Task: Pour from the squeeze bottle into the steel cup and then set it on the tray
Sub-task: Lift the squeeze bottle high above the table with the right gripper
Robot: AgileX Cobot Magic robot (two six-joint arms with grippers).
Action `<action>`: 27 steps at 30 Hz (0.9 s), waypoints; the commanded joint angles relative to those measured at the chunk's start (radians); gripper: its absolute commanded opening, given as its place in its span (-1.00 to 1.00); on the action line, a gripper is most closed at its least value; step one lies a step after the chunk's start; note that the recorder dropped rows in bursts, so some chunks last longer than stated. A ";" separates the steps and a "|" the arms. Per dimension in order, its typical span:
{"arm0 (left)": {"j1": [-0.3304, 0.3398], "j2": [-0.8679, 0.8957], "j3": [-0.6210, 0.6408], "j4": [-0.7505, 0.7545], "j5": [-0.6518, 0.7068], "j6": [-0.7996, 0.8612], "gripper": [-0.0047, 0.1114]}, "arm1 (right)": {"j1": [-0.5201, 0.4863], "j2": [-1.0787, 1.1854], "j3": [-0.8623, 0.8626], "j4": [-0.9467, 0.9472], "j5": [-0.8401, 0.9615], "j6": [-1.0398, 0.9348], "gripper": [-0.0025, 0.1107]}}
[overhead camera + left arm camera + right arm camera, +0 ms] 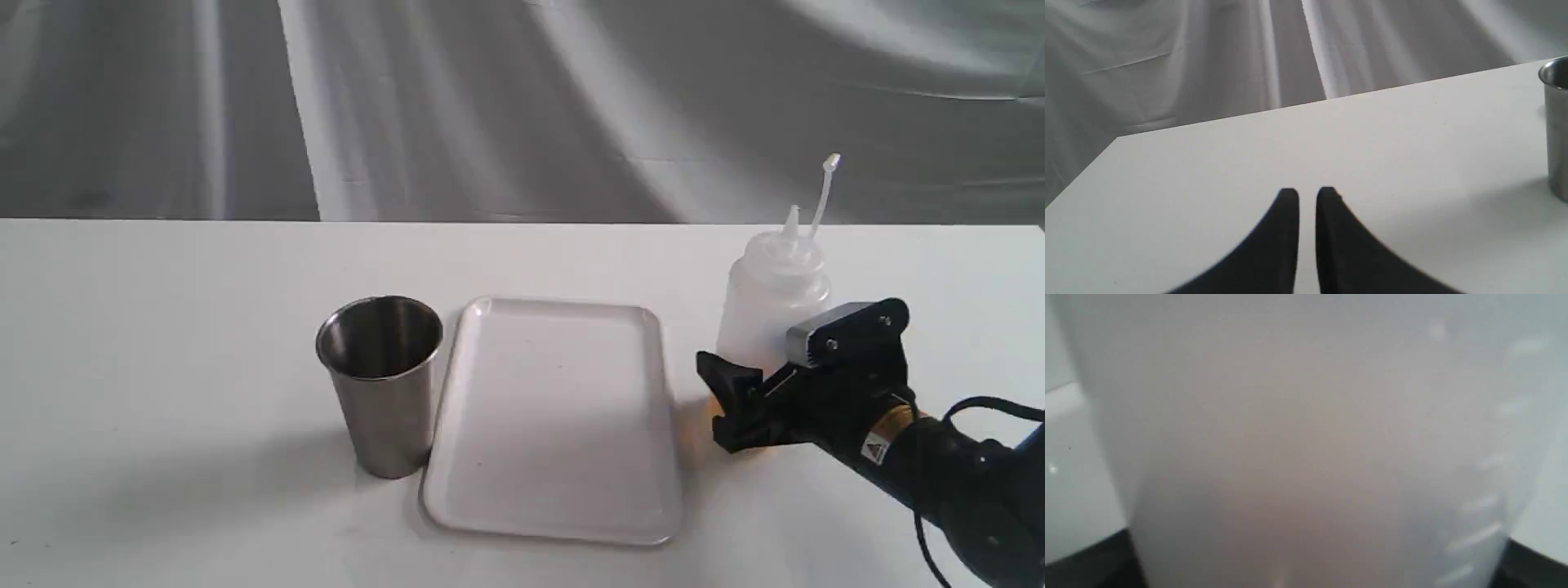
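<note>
The squeeze bottle [771, 294] stands upright on the table at the right, its cap strap sticking up. My right gripper [775, 359] reaches in low from the right, its black fingers [727, 392] against the bottle's lower sides. The bottle [1306, 416] fills the right wrist view, with a dark finger touching each of its lower edges; an amber glow shows at its base. The steel cup [382, 384] stands left of the white tray [555, 416]. My left gripper [1307, 196] hovers over bare table with a slim gap between its fingers; the cup [1557, 122] is off to its side.
The white table [163, 327] has its far edge in front of a grey draped cloth backdrop [490, 106]. The right arm's black cable [980, 404] loops near the table's right side.
</note>
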 commanded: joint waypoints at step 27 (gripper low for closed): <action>0.002 -0.003 0.004 0.000 -0.012 -0.003 -0.78 | 0.050 -0.758 -0.134 0.095 0.716 0.155 -0.96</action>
